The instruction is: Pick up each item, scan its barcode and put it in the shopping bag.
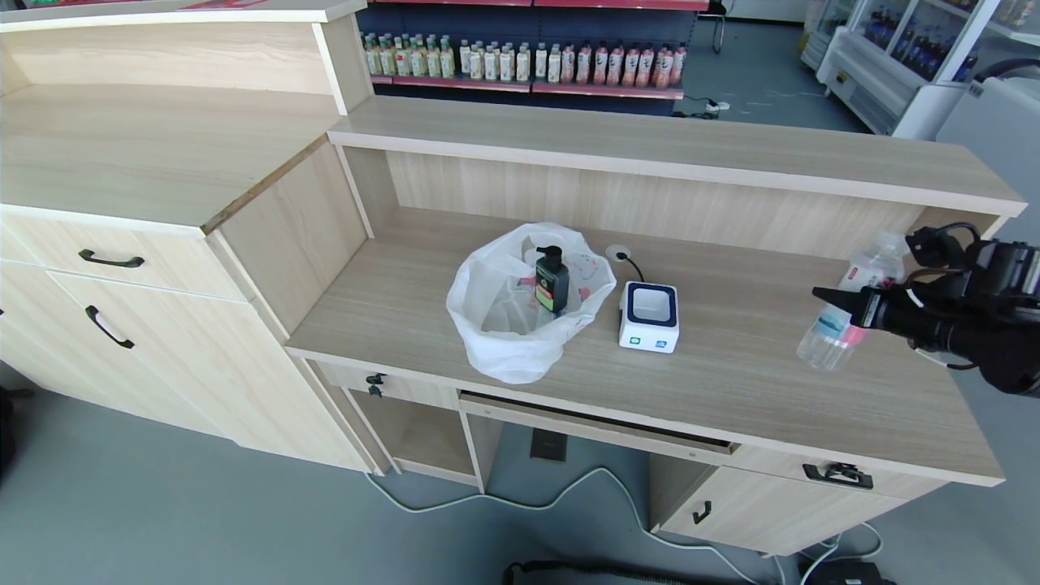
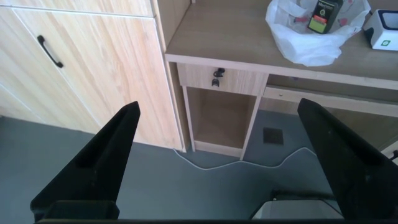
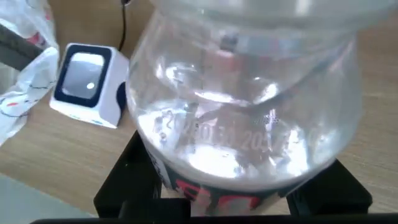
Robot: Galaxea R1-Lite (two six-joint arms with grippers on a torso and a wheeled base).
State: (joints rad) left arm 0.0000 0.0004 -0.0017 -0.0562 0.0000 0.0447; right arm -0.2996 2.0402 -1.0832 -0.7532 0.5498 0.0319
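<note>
In front of the bench (image 1: 731, 382), high over the floor and to the left of the scanner (image 1: 648, 315), I see my left gripper (image 2: 217, 168) with its jaws released and wide apart, holding nothing. On the right side of the scanner, well apart from it, my right gripper (image 1: 841, 313) has its jaws clenched around a clear water bottle (image 1: 853, 301). The bottle is tilted over the bench top, and I cannot tell if its base touches the wood. Just beside the scanner on its left stands the white shopping bag (image 1: 520, 333), open at the top, and a dark pump bottle (image 1: 552, 280) stands upright inside it. Far behind the scanner, past the bench, a store shelf (image 1: 528, 84) carries a row of drink bottles.
</note>
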